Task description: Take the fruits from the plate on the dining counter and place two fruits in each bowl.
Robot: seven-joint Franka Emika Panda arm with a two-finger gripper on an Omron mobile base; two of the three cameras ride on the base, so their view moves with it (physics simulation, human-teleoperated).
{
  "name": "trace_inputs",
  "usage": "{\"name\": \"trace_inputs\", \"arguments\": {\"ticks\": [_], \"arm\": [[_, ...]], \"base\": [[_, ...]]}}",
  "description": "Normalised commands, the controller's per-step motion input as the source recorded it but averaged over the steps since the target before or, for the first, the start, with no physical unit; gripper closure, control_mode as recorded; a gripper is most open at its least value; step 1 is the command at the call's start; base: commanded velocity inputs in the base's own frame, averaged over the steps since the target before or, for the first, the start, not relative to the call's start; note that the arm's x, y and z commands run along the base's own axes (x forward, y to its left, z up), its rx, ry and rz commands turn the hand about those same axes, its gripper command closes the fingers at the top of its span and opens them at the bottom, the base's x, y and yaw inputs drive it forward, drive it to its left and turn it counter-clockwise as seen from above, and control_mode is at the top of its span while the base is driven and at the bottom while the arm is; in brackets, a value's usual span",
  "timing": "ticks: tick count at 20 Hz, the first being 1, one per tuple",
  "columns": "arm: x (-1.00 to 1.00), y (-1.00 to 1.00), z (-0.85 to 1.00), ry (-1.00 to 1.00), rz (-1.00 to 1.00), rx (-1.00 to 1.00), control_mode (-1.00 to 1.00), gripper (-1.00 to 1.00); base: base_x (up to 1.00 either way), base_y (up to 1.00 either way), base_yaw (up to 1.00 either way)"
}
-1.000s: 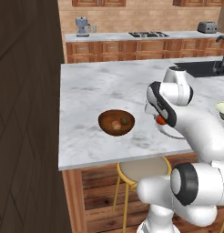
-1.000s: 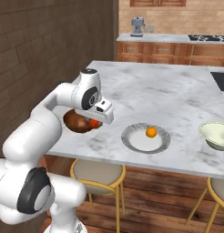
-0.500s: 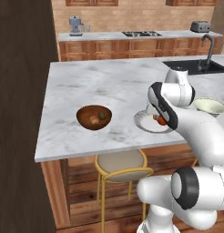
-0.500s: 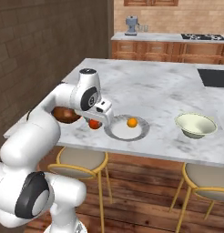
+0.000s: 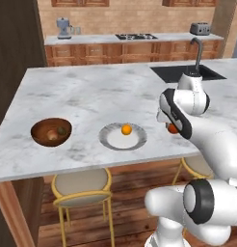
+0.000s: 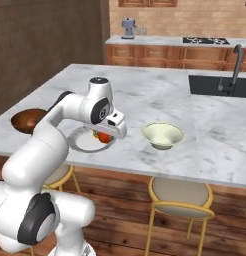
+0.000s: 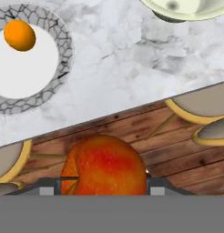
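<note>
My gripper [image 7: 104, 187] is shut on the reddish-peach fruit [image 7: 104, 159], held above the dining counter's [image 5: 91, 91] front edge between the plate [image 7: 13, 102] and the pale bowl [image 7: 186, 9]. In the right base view the gripper [image 6: 104, 135] hangs just right of the plate [image 6: 81, 143], with the pale bowl [image 6: 163, 135] further right. A bright orange fruit [image 5: 125, 129] lies on the plate [image 5: 111, 142]. The brown bowl [image 5: 41, 137] at the left holds a dark green fruit [image 5: 61, 130]. From the left base camera the gripper [image 5: 172, 127] shows right of the plate.
Round stools with yellow frames [image 5: 81, 185] [image 6: 181, 196] stand under the counter's front edge. A sink with a tap [image 6: 230, 82] is set into the counter at the far right. A back worktop carries a hob [image 5: 135, 36].
The base has driven right along the counter, so the whole scene slid left. The gripper, still holding the fruit, now sits past the plate instead of beside the brown bowl.
</note>
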Motion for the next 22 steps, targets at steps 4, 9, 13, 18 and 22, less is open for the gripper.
{"name": "trace_inputs", "arguments": {"ticks": [4,9,13,18,22], "arm": [[0.0,0.0,0.0,0.0,0.0,0.0,1.0,1.0],[0.0,0.0,0.0,0.0,0.0,0.0,1.0,1.0],[0.0,0.0,0.0,0.0,0.0,0.0,1.0,1.0],[0.06,-0.02,0.0,0.0,0.0,0.0,-1.0,1.0],[0.74,-0.85,0.0,0.0,0.0,0.03,-1.0,1.0]], "base": [[0.53,-0.12,0.0],[0.53,-0.25,0.02],[0.15,-0.55,0.03],[0.03,-0.3,0.0],[0.0,0.0,0.0]]}}
